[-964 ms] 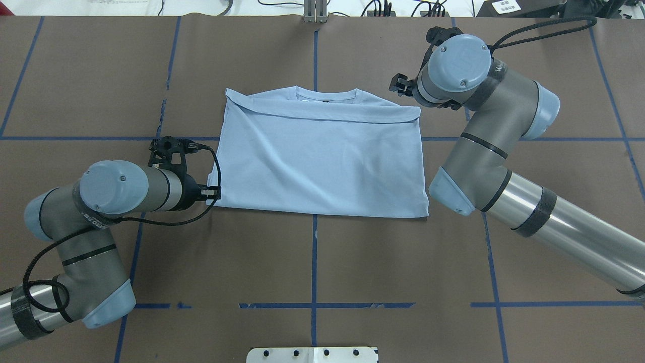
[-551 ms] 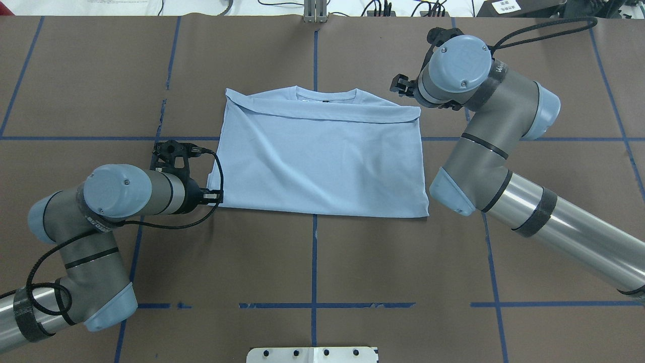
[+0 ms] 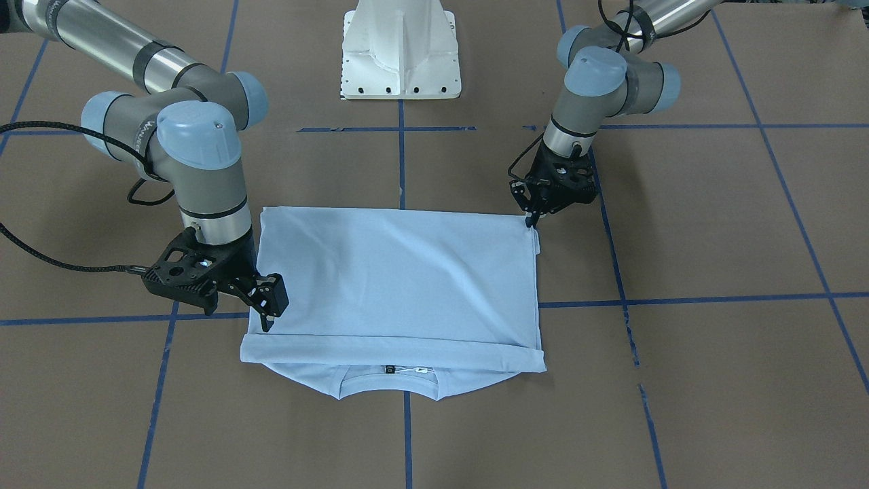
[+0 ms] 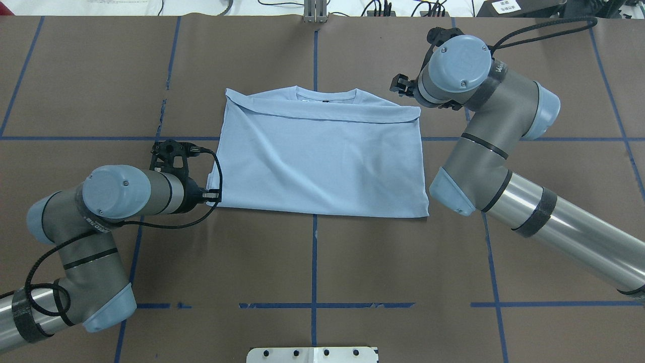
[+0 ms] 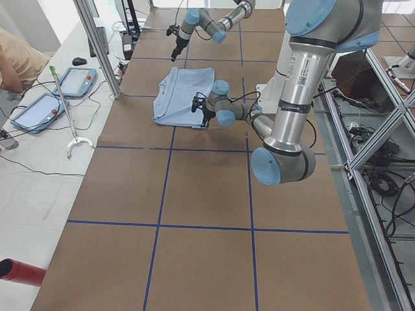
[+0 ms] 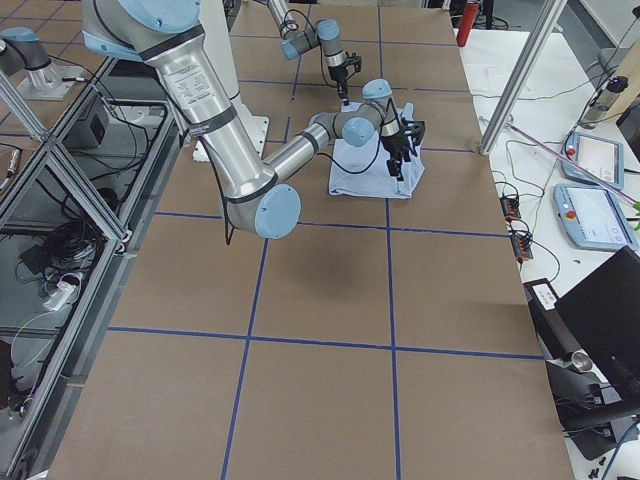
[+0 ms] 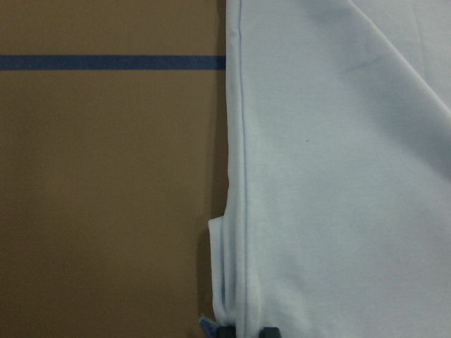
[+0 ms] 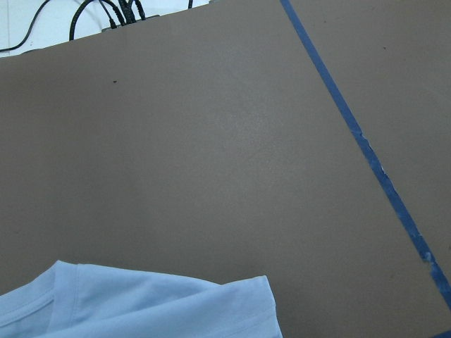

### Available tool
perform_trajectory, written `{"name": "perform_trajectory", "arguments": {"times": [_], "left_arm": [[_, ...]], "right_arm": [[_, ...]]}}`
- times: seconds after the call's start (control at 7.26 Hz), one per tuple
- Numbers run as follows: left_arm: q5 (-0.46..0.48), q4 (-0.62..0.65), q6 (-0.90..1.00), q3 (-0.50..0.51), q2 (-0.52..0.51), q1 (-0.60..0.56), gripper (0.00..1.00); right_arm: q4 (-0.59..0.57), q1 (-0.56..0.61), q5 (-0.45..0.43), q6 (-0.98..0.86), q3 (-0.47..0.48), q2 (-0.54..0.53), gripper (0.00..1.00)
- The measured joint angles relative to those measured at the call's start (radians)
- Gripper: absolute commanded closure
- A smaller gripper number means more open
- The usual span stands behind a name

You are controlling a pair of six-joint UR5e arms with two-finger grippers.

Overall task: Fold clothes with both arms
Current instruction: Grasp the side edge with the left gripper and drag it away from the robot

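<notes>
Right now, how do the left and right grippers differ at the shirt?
The left gripper is shut on the T-shirt hem; the right gripper is open, holding nothing. The left gripper is at the robot-side corner; the right gripper is by the diagonally opposite, collar-side corner. Both are black and two-fingered.

The table (image 4: 252, 252), covered in brown sheeting, is carrying a grid of blue tape lines (image 4: 327, 305). A folded light blue T-shirt (image 4: 322, 161) is lying flat near its centre.
</notes>
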Motion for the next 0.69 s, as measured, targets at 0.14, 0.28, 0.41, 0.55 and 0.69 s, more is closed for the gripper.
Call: {"name": "perform_trajectory", "arguments": {"times": [0.14,0.28,0.41,0.55,0.69], "left_arm": [[0.001,0.002,0.012,-0.006,0.001,-0.005,1.0],[0.001,0.005,0.055,-0.005,0.001,-0.024,1.0],[0.0,0.008,0.131,0.008,-0.002,-0.066,1.0],[-0.001,0.006,0.211,0.047,-0.013,-0.125,1.0],[-0.002,0.002,0.29,0.117,-0.047,-0.191,1.0]], "right_arm": [[0.0,0.0,0.0,0.0,0.0,0.0,0.0],[0.0,0.0,0.0,0.0,0.0,0.001,0.0],[0.0,0.0,0.0,0.0,0.0,0.002,0.0],[0.0,0.0,0.0,0.001,0.0,0.002,0.0],[0.0,0.0,0.0,0.001,0.0,0.002,0.0]]}}
